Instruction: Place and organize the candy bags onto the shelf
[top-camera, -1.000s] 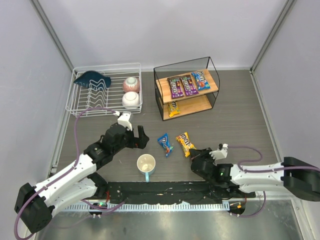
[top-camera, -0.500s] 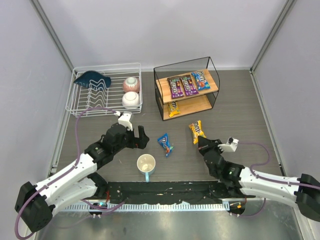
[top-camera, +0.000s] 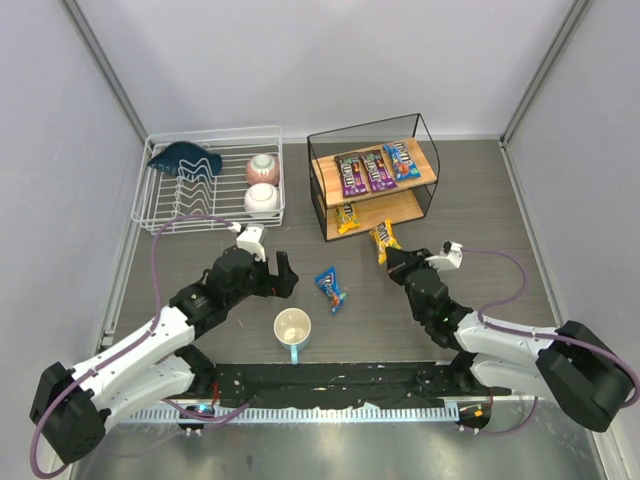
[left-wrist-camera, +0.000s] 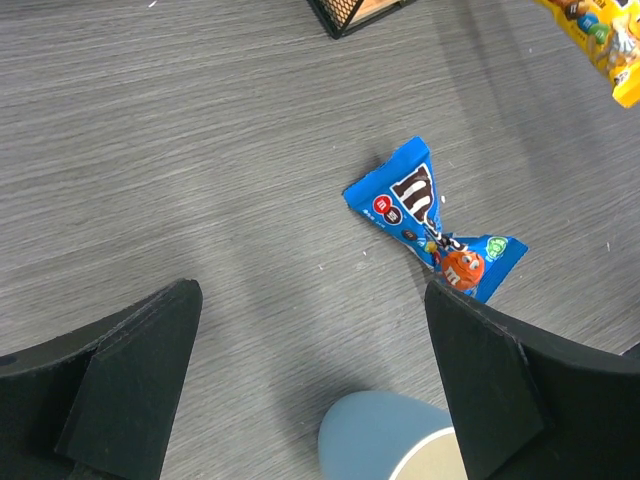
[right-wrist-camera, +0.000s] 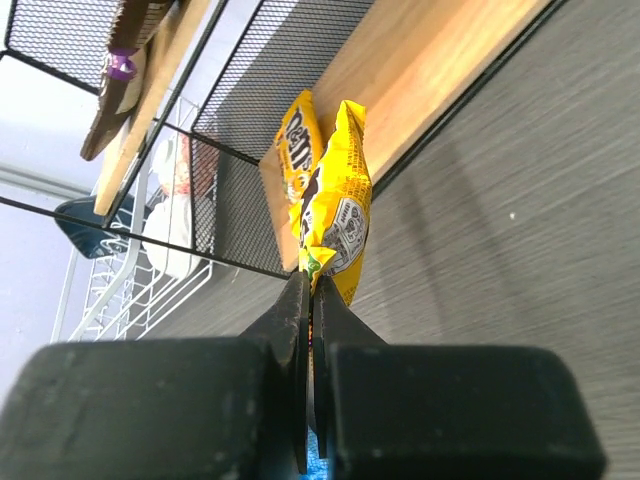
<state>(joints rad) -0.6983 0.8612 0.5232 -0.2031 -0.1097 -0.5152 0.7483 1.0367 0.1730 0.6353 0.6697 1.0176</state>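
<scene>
My right gripper (top-camera: 393, 256) is shut on a yellow candy bag (top-camera: 382, 240) and holds it just in front of the shelf's (top-camera: 428, 170) lower board; in the right wrist view (right-wrist-camera: 335, 215) the bag hangs edge-on beside another yellow bag (right-wrist-camera: 296, 135) lying on that board. Two purple bags (top-camera: 363, 172) and a blue bag (top-camera: 400, 159) lie on the top board. A second blue bag (top-camera: 330, 288) lies on the table, also in the left wrist view (left-wrist-camera: 435, 220). My left gripper (top-camera: 283, 272) is open and empty, left of that bag.
A blue mug (top-camera: 292, 329) stands near the front, below my left gripper. A white wire dish rack (top-camera: 208, 180) with bowls and a dark blue item sits at the back left. Grey walls enclose the table.
My right gripper has carried the yellow bag from the table near the front up and back toward the shelf's lower board. The left arm has not moved.
</scene>
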